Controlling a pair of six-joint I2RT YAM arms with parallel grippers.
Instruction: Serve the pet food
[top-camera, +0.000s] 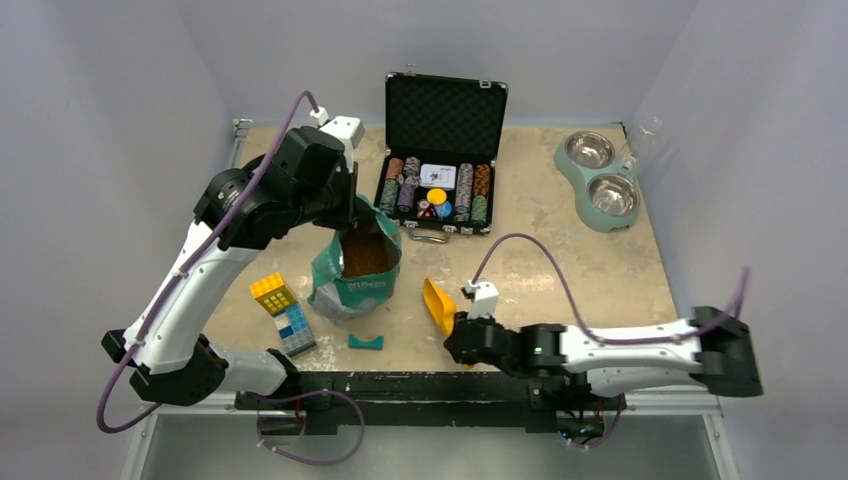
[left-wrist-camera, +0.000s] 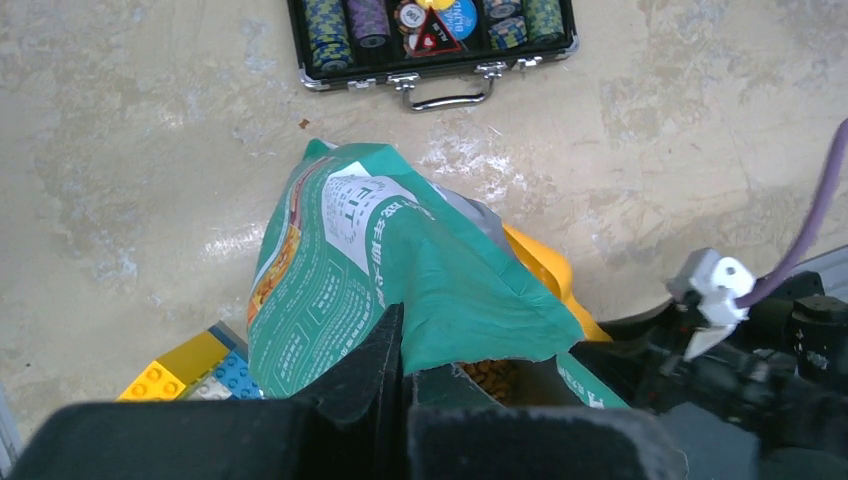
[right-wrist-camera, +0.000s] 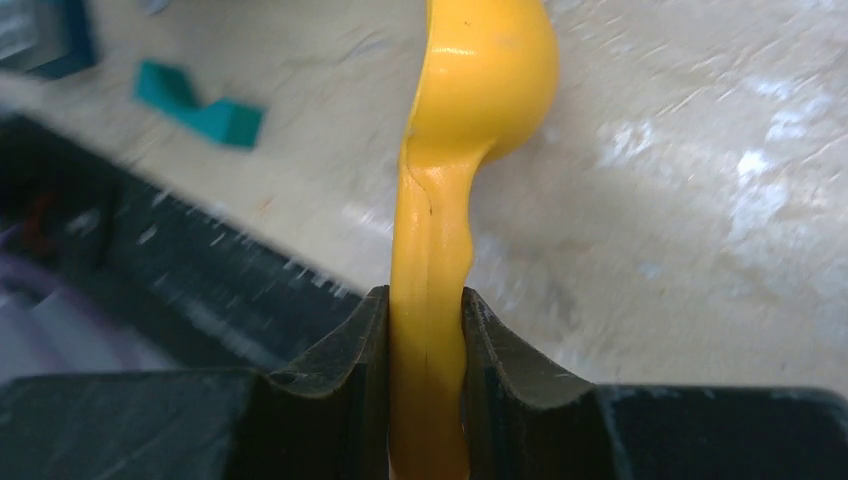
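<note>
Beige tabletop (top-camera: 560, 280), scoop gripped, nothing served yet.
From above: my left gripper (top-camera: 345, 212) holds the rim of the teal bag (top-camera: 350, 290), with brown kibble (top-camera: 365, 255) showing in its open mouth. My right gripper (top-camera: 458, 335) has the yellow scoop (top-camera: 438, 305) low beside the bag, and the double bowl (top-camera: 598, 180) at far right shows no kibble. Left wrist: jaws pressed together on the bag's edge, kibble just inside. Right wrist: jaws pinch the scoop's handle, and I see no kibble on it. Scooping, carrying and pouring are, I judge, all left to do.
</note>
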